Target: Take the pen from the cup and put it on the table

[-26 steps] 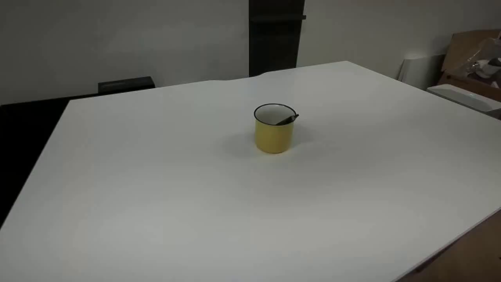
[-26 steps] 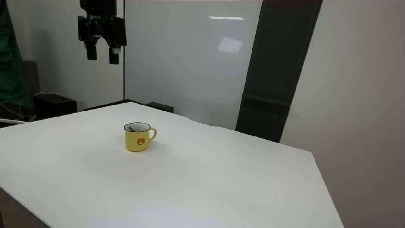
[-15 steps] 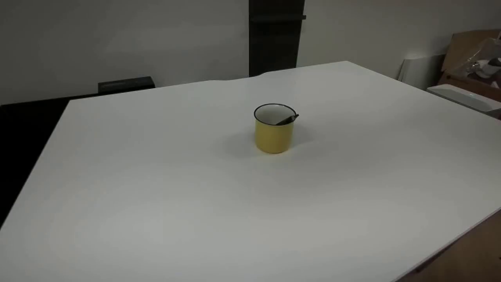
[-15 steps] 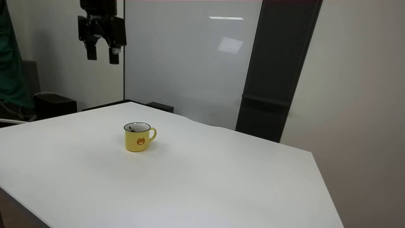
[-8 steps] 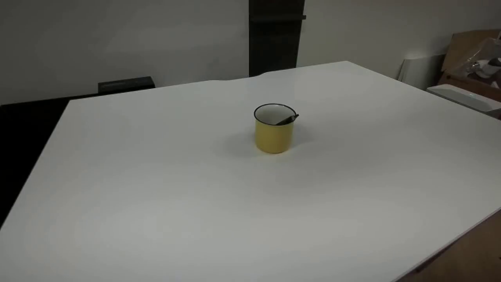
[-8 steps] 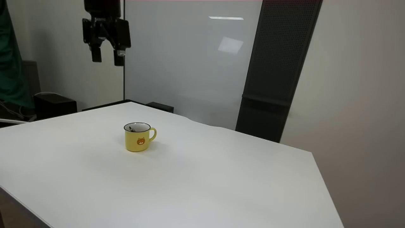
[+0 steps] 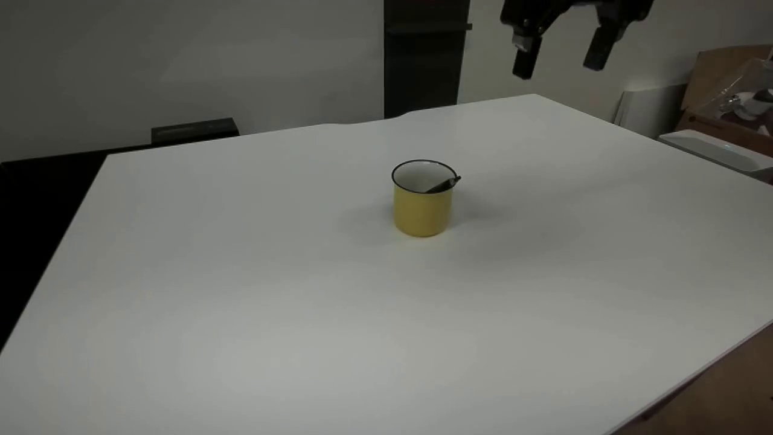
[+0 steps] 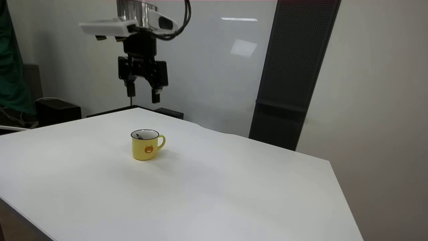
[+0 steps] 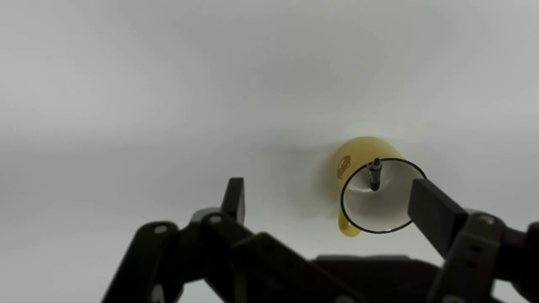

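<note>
The yellow cup [image 7: 421, 214] with a dark rim stands upright on the white table [image 7: 272, 272]. It also shows in an exterior view [image 8: 141, 152] and in the wrist view [image 9: 365, 148]. The dark pen [image 9: 375, 176] leans inside the cup against the rim. Its end pokes just past the rim in an exterior view [image 7: 444, 185]; its lower part is hidden by the cup wall. My gripper [image 8: 143, 97] is open and empty, well above the table and apart from the cup. In the wrist view [image 9: 328, 185], the right finger overlaps part of the cup's rim.
The cup's handle [image 8: 162, 142] sticks out at one side. A dark box [image 8: 58, 112] and a green cloth [image 8: 13, 67] are beyond the table. A white tray [image 7: 715, 151] and a cardboard box [image 7: 706, 78] are past the table's far right edge.
The gripper has moved down and to the right in an exterior view and has come into the top right of another. It stays open. The cup and pen have not moved.
</note>
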